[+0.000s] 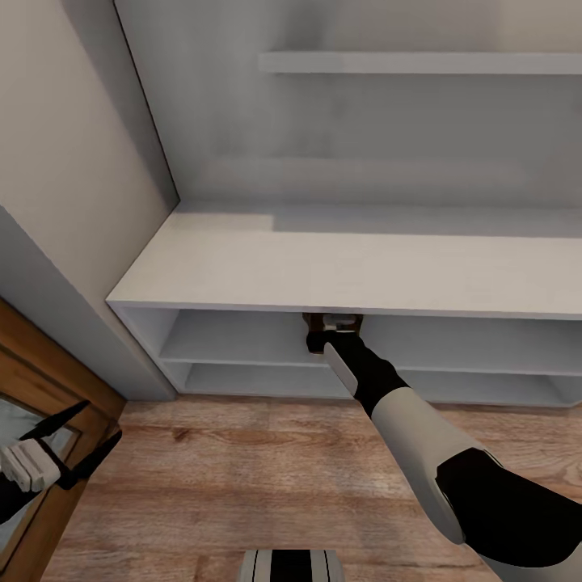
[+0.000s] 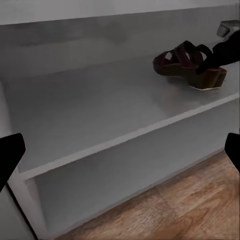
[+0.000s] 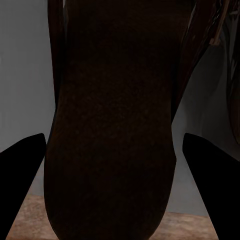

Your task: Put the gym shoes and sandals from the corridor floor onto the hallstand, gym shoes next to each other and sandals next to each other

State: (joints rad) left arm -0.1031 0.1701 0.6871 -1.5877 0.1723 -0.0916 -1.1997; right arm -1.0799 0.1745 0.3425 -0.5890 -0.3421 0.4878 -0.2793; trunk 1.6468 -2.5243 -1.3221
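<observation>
The white-grey hallstand (image 1: 323, 267) is seen across the upper frame, above the wood-plank floor (image 1: 242, 477). A dark brown strapped sandal (image 2: 190, 65) with a tan sole is seen on its upper shoe tier, at the right gripper (image 1: 333, 330), whose fingers are spread either side of it. At lower left, the left gripper (image 1: 85, 432) is held open and empty.

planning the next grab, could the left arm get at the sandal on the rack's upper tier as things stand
Probably yes. The left gripper hangs open by the rack's left end, with bare shelf between it and the sandal. But the right gripper is right at the sandal and would crowd it.
</observation>
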